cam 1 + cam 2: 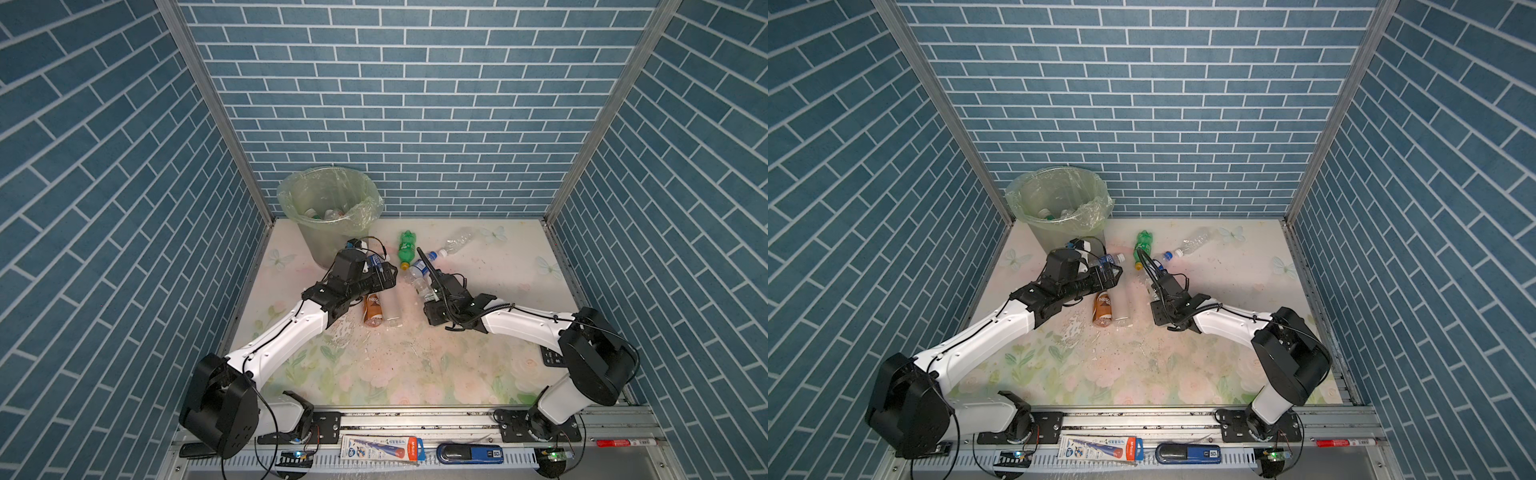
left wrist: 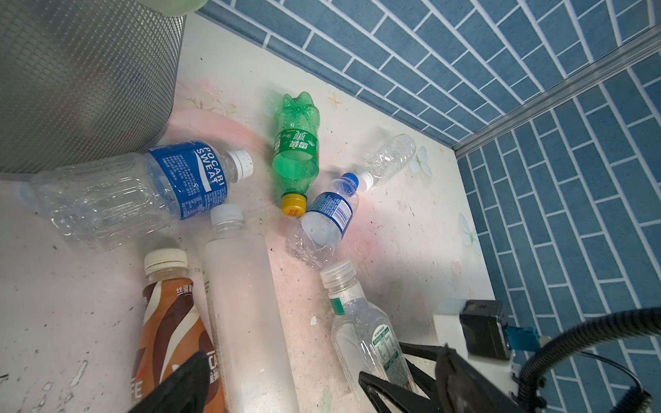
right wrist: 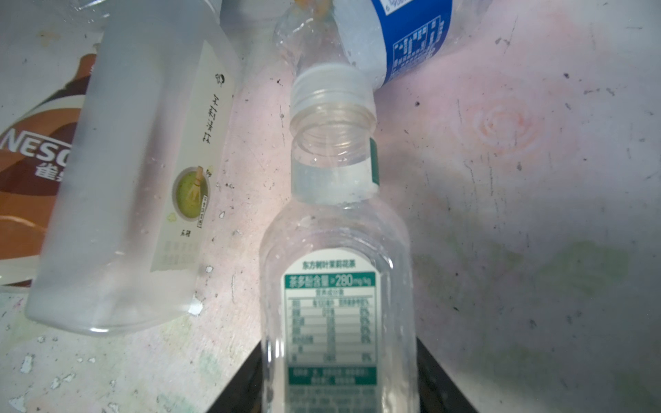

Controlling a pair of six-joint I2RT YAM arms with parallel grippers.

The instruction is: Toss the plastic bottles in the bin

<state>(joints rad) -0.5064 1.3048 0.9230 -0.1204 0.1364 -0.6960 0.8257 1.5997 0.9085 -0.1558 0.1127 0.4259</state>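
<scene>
The bin [image 1: 316, 245] with its pale green bag stands at the back left and holds bottles. Loose plastic bottles lie in front of it: a green one [image 1: 407, 247], a blue-labelled Pocari one [image 2: 143, 189], a brown Nescafe one [image 1: 372, 309], a frosted one [image 1: 392, 307], a small blue-labelled one [image 2: 329, 218] and a crumpled clear one [image 1: 459, 241]. My right gripper [image 3: 338, 357] is closing on a clear bottle with a green label [image 3: 336, 286], which lies on the table. My left gripper [image 1: 386, 275] hangs open above the Pocari bottle, holding nothing.
A black calculator [image 1: 555, 357] lies half hidden under the right arm. The bin's ribbed wall [image 2: 82, 78] is close beside the left gripper. Blue brick walls close in three sides. A pen pack [image 1: 380, 448] and a red marker [image 1: 623, 443] lie on the front rail.
</scene>
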